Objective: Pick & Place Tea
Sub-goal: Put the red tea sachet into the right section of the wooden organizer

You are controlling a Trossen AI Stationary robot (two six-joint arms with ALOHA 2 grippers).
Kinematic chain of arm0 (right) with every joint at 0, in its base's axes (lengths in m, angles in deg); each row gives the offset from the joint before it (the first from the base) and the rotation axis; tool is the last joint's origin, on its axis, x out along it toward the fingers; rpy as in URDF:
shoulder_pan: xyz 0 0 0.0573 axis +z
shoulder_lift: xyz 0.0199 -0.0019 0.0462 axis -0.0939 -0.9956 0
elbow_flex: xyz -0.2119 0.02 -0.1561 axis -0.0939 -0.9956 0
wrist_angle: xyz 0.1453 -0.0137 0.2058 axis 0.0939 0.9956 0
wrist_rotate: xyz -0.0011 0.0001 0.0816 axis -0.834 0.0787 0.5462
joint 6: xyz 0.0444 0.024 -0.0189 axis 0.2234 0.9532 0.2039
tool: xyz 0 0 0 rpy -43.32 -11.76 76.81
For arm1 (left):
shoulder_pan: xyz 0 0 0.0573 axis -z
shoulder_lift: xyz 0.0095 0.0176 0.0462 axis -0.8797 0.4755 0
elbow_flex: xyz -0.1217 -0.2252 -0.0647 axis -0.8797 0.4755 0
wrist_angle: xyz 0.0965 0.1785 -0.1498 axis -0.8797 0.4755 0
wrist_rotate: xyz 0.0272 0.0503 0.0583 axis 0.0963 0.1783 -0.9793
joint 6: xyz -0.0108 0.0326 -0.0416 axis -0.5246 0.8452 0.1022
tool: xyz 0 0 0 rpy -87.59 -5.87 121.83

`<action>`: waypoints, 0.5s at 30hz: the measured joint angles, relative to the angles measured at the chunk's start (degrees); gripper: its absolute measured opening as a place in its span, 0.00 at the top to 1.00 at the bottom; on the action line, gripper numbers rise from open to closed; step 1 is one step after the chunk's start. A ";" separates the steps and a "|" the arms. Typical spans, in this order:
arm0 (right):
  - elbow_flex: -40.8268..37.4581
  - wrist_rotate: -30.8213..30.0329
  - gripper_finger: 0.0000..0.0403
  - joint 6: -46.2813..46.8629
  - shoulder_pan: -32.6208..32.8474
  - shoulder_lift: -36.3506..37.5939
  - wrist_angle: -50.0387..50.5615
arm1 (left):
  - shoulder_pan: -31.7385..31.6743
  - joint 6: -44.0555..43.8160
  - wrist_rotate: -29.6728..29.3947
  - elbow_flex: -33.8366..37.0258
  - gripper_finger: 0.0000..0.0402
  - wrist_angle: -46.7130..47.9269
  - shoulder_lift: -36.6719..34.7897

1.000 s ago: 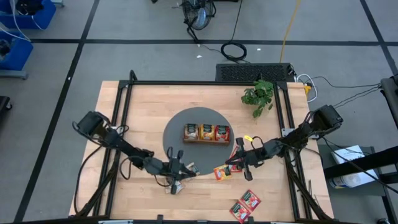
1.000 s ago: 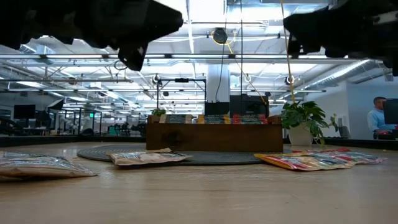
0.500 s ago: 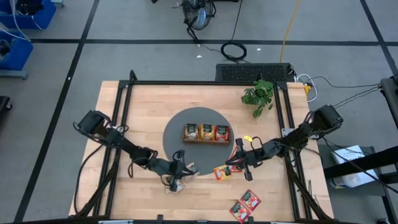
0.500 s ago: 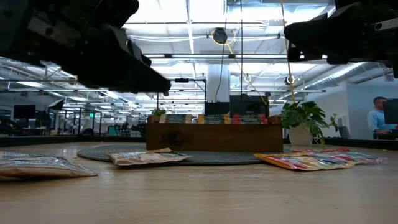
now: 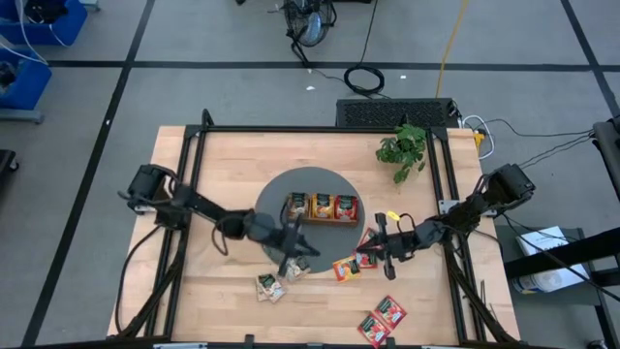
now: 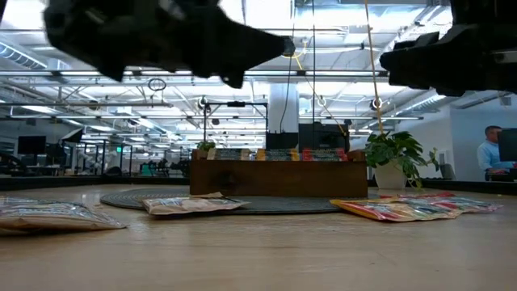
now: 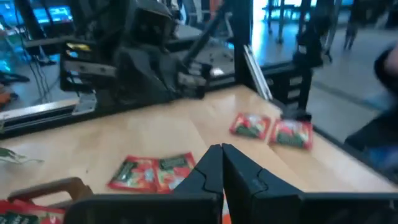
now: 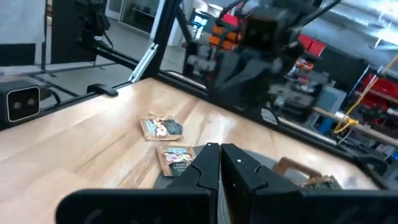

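Note:
Several tea sachets lie flat on the table. Two beige ones (image 5: 269, 286) (image 5: 296, 269) are near the grey round mat (image 5: 276, 194). Red and orange ones (image 5: 346, 269) (image 5: 382, 310) lie toward the front right. More sachets stand in the wooden tray (image 5: 322, 206) on the mat. My left gripper (image 5: 295, 254) hovers shut over the mat's near edge, above a beige sachet, with nothing between its fingers (image 7: 222, 155). My right gripper (image 5: 361, 255) hovers shut above the red sachets, and nothing is between its fingers (image 8: 219, 152) either.
A small potted plant (image 5: 403, 150) stands at the back right of the table. A black frame (image 5: 199, 155) runs along the table's sides. The two grippers face each other closely, just in front of the tray. A person (image 6: 493, 153) stands in the room far behind.
My left gripper has swung from over the front beige sachet toward the table's far and right edges, to the mat's near edge. It has rolled somewhat on the way. The sachets lie where they were.

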 joint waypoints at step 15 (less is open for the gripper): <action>-2.41 0.03 0.98 15.42 0.04 0.01 2.79 | 4.10 -2.21 -0.67 -10.16 0.98 19.85 -0.04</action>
